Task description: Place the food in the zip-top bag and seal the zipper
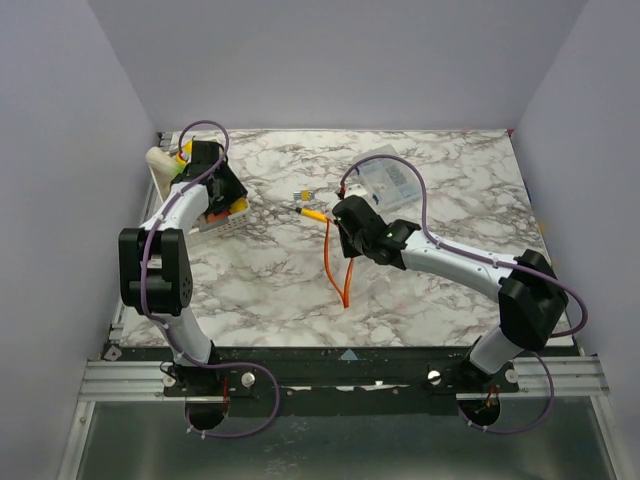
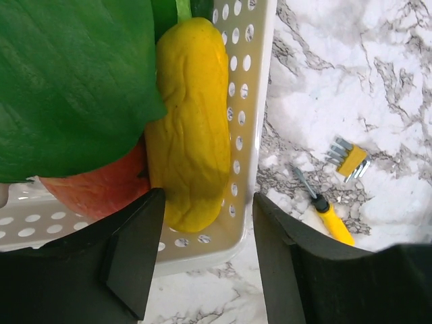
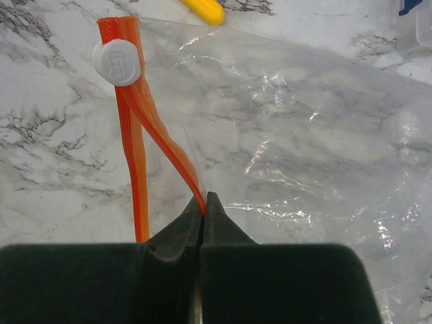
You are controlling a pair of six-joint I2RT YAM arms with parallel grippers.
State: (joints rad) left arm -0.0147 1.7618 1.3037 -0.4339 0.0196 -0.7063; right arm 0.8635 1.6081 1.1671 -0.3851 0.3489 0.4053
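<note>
The zipper [image 3: 137, 169] is pinched in the closed right gripper [image 3: 204, 202], its long axis laid far-to-near; the left gripper [image 2: 206, 226] is part open above the yellow food [image 2: 192, 121].

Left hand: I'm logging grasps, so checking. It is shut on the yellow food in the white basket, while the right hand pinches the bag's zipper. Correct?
Not quite. The left hand is open: the left wrist view shows its fingers apart, the yellow food in the white basket seen between them, ungripped. The right hand does pinch the zipper.
</note>
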